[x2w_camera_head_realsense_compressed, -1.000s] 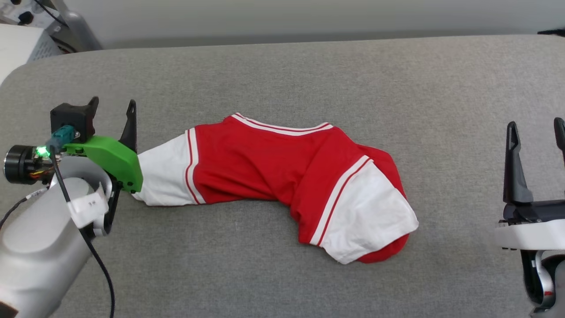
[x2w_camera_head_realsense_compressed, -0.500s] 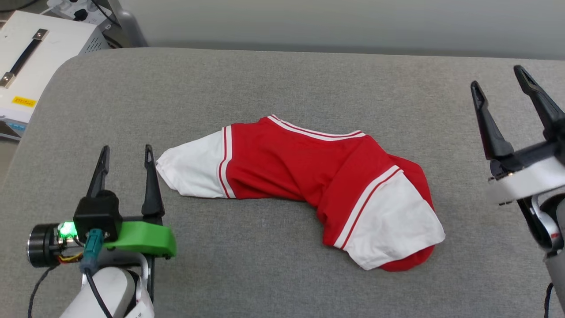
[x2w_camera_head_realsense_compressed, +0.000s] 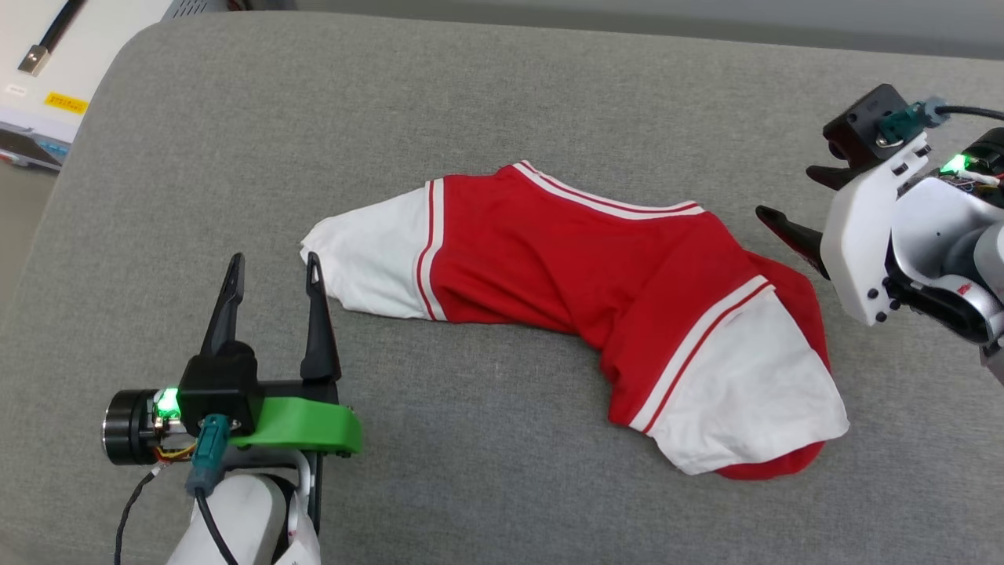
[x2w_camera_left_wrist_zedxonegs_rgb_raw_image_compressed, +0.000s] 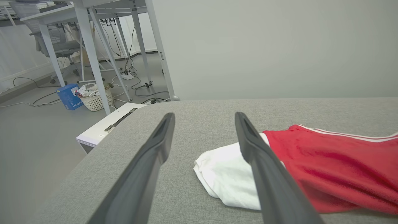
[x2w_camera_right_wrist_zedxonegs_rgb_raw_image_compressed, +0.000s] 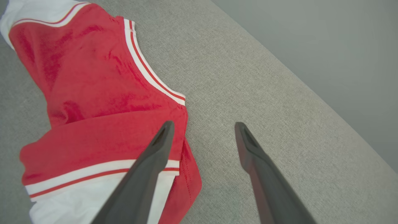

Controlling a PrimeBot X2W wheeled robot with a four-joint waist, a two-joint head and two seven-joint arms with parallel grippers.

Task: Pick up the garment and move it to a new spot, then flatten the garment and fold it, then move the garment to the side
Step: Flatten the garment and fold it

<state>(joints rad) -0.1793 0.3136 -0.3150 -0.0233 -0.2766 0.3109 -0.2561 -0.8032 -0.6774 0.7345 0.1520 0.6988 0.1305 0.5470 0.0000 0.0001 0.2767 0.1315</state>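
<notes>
Across the middle of the grey padded surface [x2w_camera_head_realsense_compressed: 502, 94]: a red T-shirt [x2w_camera_head_realsense_compressed: 565, 267], not flat, bunched into a bent strip with the striped collar [x2w_camera_head_realsense_compressed: 612, 200] along the far edge. One white sleeve [x2w_camera_head_realsense_compressed: 369, 263] at the left end, the other white sleeve [x2w_camera_head_realsense_compressed: 745, 392] doubled over red fabric at the right end.

Left hand [x2w_camera_head_realsense_compressed: 274, 259] wide open and empty, fingers up, just beside the left sleeve's tip. Right hand [x2w_camera_head_realsense_compressed: 787, 192] also spread and empty, angled in toward the red fold at the right end; in the right wrist view, one finger over the red edge, the other over bare surface. Cannot tell whether touching the cloth.

Judged stage: approach for the first pickup, nothing gripped yet.

Possible trouble from here:
- Closing on a sleeve tip alone: likely a dangling, twisting shirt instead of a spread one.
- Pinching only the top layer at the doubled right end: likely a lopsided lift, with the lower fold dragging.
- Coming in too low or from the side: fabric shoved ahead of a finger and bunched further, or the upholstery nipped along with it.
- Lifting unevenly with the two hands: soft knit stretched, or slipped out of one grip.
- Carrying too far left: hem over the rounded edge, toward the white box [x2w_camera_head_realsense_compressed: 47, 47] below.
</notes>
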